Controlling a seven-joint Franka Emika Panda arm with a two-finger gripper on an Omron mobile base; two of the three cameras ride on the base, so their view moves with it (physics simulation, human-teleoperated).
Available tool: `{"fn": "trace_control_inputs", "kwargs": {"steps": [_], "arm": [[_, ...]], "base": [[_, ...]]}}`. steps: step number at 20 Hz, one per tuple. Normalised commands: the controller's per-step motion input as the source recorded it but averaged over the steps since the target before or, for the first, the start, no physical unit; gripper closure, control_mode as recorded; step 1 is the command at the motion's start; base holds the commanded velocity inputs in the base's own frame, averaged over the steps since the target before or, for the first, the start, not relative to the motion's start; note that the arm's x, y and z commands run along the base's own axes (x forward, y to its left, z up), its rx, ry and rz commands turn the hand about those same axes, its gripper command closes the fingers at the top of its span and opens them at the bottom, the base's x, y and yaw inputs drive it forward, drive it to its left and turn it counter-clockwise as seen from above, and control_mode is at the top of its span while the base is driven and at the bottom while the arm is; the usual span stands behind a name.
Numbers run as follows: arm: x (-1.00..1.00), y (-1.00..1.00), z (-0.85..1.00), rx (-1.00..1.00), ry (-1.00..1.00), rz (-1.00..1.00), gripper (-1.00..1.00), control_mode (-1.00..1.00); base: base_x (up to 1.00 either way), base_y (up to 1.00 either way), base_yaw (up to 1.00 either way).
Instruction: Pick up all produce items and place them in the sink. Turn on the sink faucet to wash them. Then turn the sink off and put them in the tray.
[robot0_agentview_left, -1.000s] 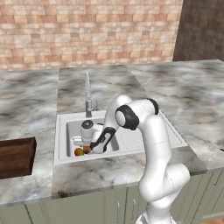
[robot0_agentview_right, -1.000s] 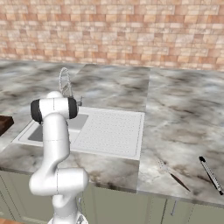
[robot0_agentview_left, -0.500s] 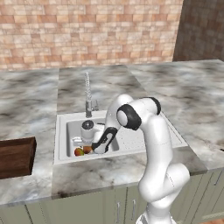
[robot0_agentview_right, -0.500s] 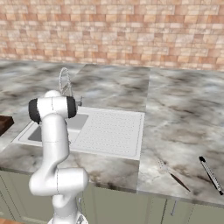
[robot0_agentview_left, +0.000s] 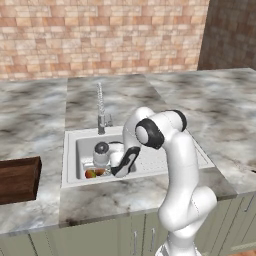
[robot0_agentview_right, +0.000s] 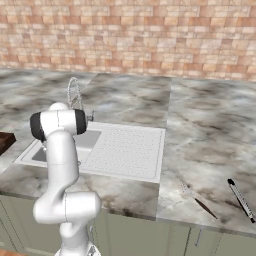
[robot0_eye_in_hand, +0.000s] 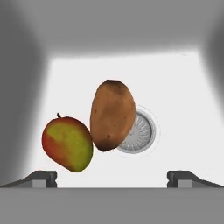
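White sink (robot0_agentview_right: 125, 150) sits centre-left on the marble counter (robot0_agentview_right: 210, 130), its dotted draining board toward 3 o'clock of the basin. Chrome faucet (robot0_agentview_right: 74, 95) at 11 o'clock of the sink. Dark pen (robot0_agentview_right: 241, 200) and thin utensil (robot0_agentview_right: 200, 202) lie at 4 o'clock, well apart from the sink.

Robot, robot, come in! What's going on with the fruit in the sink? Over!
Gripper open, empty, low in the sink. Brown oval and red-green fruit side by side on basin floor, oval overlapping the drain. Nothing blocking.

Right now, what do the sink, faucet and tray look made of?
Sink: smooth matte white, like enamel or composite; no metallic glint. Faucet: slim, silvery, probably chromed metal. Tray: dark brown with faint grain, likely wood.
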Motion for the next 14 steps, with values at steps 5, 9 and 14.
{"fn": "trace_control_inputs", "kwargs": {"steps": [5, 9, 14], "arm": [[0.0, 0.16, 0.0, 0.0, -0.07, 0.16, -1.0, -1.0], [0.0, 0.26, 0.0, 0.0, -0.03, 0.2, -1.0, -1.0], [0.0, 0.28, 0.0, 0.0, 0.0, 0.17, -1.0, -1.0]], "base": [[0.0, 0.0, 0.0], [0.0, 0.0, 0.0], [0.0, 0.0, 0.0]]}}
